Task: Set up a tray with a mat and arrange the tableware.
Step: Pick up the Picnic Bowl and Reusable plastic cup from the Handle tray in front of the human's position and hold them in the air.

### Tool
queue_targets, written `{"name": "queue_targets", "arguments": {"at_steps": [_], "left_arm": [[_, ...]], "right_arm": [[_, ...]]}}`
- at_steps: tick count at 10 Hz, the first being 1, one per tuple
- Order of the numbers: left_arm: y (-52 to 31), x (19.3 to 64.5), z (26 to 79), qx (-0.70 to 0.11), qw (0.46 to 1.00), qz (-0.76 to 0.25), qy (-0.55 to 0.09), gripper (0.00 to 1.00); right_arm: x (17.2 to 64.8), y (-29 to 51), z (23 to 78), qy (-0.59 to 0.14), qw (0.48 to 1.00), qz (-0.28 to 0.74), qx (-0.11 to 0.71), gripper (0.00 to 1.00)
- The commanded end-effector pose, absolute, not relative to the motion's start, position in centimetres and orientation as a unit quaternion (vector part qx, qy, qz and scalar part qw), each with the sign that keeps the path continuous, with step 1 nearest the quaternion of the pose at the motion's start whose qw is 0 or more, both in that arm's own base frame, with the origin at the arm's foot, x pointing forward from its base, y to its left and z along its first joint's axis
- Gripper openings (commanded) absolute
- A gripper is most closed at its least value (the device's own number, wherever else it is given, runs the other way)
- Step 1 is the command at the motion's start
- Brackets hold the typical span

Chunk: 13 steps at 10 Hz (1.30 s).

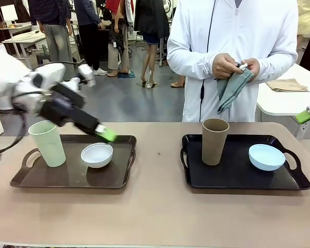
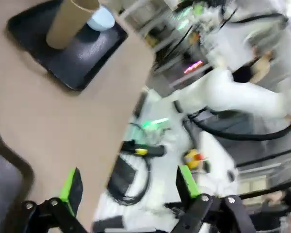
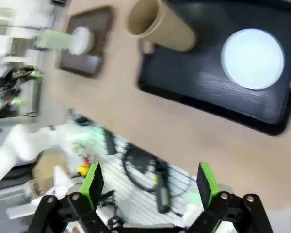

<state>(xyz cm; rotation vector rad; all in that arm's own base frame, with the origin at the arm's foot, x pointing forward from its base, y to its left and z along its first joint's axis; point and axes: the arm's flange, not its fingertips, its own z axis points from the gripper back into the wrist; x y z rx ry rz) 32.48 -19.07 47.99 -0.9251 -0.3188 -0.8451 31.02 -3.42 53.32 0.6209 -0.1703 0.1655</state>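
A pale green cup [image 1: 47, 143] and a white bowl [image 1: 97, 155] stand on the brown left tray [image 1: 72, 178]. On the black right tray [image 1: 232, 175] are a brown cup [image 1: 215, 141] and a light blue bowl [image 1: 266, 157]. The person at the far side holds a folded grey-green mat [image 1: 231, 89] in both hands. My left gripper [image 1: 106, 134] hangs blurred high above the table, open and empty [image 2: 130, 184]. My right gripper [image 1: 307, 114] is at the far right edge, off the table, open and empty [image 3: 150, 183]; its view looks down on the brown cup [image 3: 160, 26] and the blue bowl [image 3: 252, 58].
A beige cloth [image 1: 287, 85] lies on a white table behind at the right. Bare tabletop [image 1: 157, 170] separates the two trays and runs along the front edge. Other people stand far back.
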Motion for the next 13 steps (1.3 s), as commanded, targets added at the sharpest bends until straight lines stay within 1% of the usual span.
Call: {"name": "queue_targets", "arguments": {"at_steps": [1,2,3,4,7,8,9,10,11,12,13], "left_arm": [[-24.5,35.1,46.8,-0.219,0.777,-0.513,-0.292,1.0],[-28.4,35.6,46.6,-0.107,0.711,-0.583,-0.379,1.0],[-31.1,36.7,46.2,0.021,0.623,-0.633,-0.46,1.0],[-26.9,32.6,48.6,-0.312,0.779,-0.501,-0.211,1.0],[-26.9,32.6,48.6,-0.312,0.779,-0.501,-0.211,1.0],[-28.3,33.8,47.9,-0.292,0.771,-0.522,-0.218,1.0],[-29.7,36.6,48.5,-0.299,0.761,-0.506,-0.275,1.0],[-31.6,39.6,48.8,-0.295,0.743,-0.503,-0.327,1.0],[-33.6,41.8,48.4,-0.276,0.725,-0.514,-0.366,1.0],[-35.0,43.1,47.2,-0.267,0.705,-0.532,-0.385,1.0],[-36.8,44.4,45.9,-0.252,0.686,-0.567,-0.38,1.0]], "right_arm": [[32.9,-2.9,51.6,-0.015,0.981,0.019,0.194,1.0],[34.3,-2.6,51.0,0.008,0.988,0.0,0.157,1.0],[35.0,-1.8,50.4,0.047,0.979,0.007,0.197,1.0],[32.5,-3.1,52.2,-0.05,0.981,0.029,0.183,1.0],[32.5,-3.1,52.2,-0.05,0.981,0.029,0.183,1.0],[33.1,-3.0,51.8,-0.036,0.982,0.025,0.185,1.0],[36.1,-1.7,51.1,-0.028,0.988,0.017,0.148,1.0],[38.1,-0.1,50.7,-0.036,0.994,0.023,0.099,1.0],[40.3,0.6,50.1,-0.045,0.998,0.009,0.042,1.0],[41.6,1.0,49.6,-0.056,0.998,0.006,0.006,1.0],[42.4,1.4,49.4,-0.069,0.997,0.01,-0.019,1.0]]}}
